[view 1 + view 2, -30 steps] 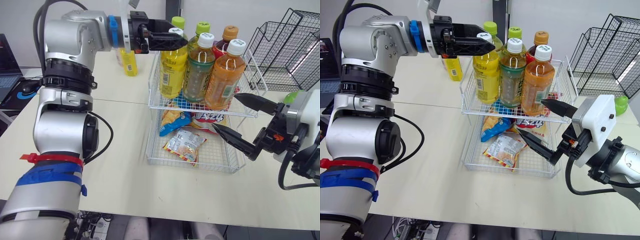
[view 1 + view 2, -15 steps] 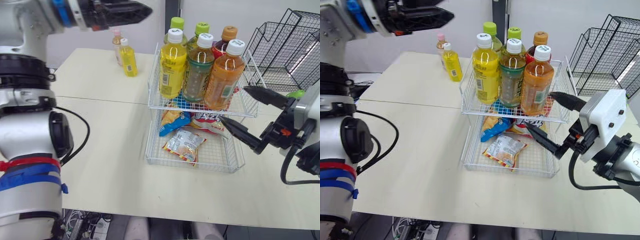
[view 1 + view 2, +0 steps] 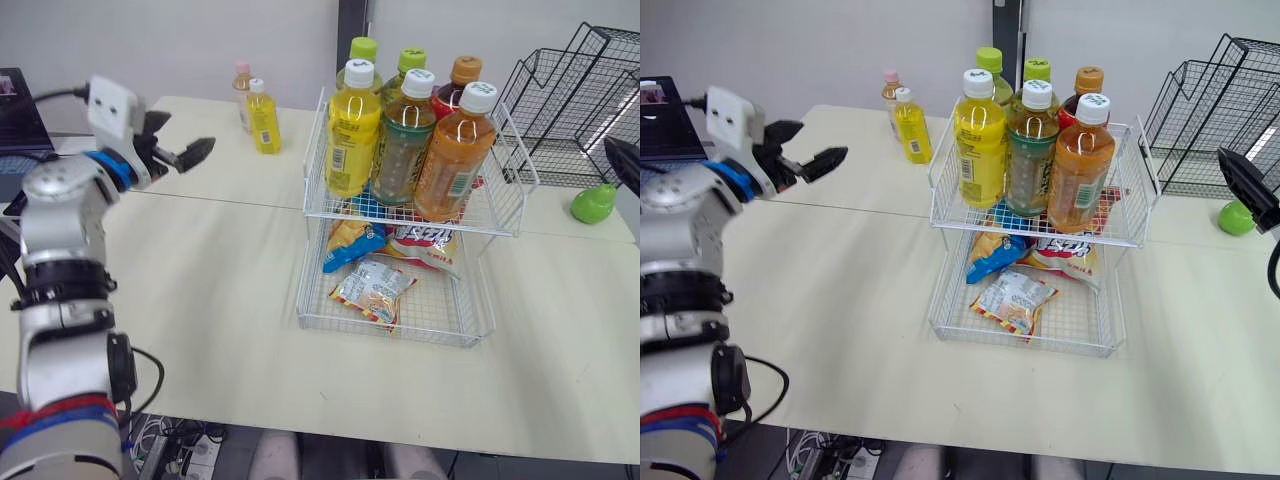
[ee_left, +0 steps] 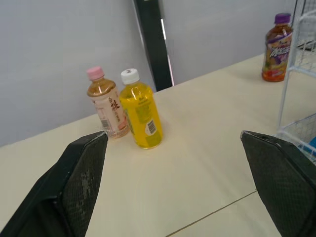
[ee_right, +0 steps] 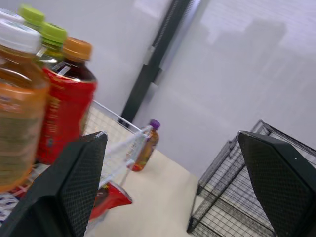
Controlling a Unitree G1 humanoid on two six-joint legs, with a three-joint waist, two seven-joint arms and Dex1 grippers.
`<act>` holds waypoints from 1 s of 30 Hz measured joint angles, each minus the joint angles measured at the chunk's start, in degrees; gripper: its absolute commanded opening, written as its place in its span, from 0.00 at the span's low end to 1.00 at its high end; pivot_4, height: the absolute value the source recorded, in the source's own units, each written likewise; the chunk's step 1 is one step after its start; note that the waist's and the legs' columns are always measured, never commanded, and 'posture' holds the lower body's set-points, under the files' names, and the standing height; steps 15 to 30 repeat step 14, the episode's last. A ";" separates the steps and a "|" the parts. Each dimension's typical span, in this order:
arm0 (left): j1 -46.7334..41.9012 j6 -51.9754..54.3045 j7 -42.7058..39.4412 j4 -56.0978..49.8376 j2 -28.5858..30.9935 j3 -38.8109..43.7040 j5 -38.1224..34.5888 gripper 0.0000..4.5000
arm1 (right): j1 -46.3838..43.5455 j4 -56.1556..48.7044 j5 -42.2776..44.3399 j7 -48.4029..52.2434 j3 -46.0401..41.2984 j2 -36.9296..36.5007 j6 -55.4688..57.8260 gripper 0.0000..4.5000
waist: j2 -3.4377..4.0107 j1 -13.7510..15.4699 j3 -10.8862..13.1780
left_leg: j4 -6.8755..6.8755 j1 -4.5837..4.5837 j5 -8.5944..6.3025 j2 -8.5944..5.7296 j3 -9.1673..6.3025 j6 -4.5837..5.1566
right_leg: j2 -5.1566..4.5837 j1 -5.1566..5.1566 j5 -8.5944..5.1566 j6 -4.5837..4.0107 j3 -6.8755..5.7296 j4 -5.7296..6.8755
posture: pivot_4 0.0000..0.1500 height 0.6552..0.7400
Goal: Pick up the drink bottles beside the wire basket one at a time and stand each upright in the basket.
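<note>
Left wrist view: both grippers empty; three bottles loose on the table.
Left gripper (image 4: 173, 136) had its fingers spread wide with nothing between them, over the table (image 3: 220, 270), well apart from the basket (image 3: 312, 160); right gripper (image 5: 169, 137) likewise wide open and empty, off the basket's right side; yellow bottle (image 4: 140, 116) and pink-capped bottle (image 4: 104, 103) stood upright, just beside each other, left of the basket near the table's far edge; six bottles (image 3: 352, 140) stood upright in the upper tier; snack packets (image 3: 372, 290) lay in the lower tier.

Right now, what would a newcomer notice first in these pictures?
Six drink bottles stand upright, packed in the top tier of the wire basket, above snack packets. To its left stand a small yellow bottle and a pink-capped bottle, with the open left gripper aimed their way.
</note>
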 measured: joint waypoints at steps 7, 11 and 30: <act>9.29 -7.34 14.07 -0.57 -9.91 1.86 1.02 0.99 | -0.05 21.26 -19.31 -7.80 10.19 11.79 -17.01 1.00 | 0.01 0.05 -0.01 | 0.00 -0.01 0.00 -0.04 0.07 -0.01 | 0.03 -0.10 0.00 0.00 0.08 0.12 | 1.00 0.42; 10.87 -11.54 20.28 1.17 -12.79 2.36 2.18 0.99 | -0.46 28.58 -24.86 -12.35 13.29 16.98 -23.67 1.00 | 0.10 -0.02 -0.06 | -0.02 0.05 0.00 -0.05 0.13 -0.01 | 0.04 -0.11 0.00 0.00 0.11 0.19 | 1.00 0.42; 12.25 -14.02 21.87 2.54 -13.65 1.59 3.45 0.99 | -1.37 31.55 -26.27 -14.45 13.83 19.63 -26.64 1.00 | 0.18 -0.11 -0.10 | -0.02 0.09 0.00 -0.07 0.20 -0.02 | 0.03 -0.10 0.00 0.00 0.18 0.23 | 1.00 0.42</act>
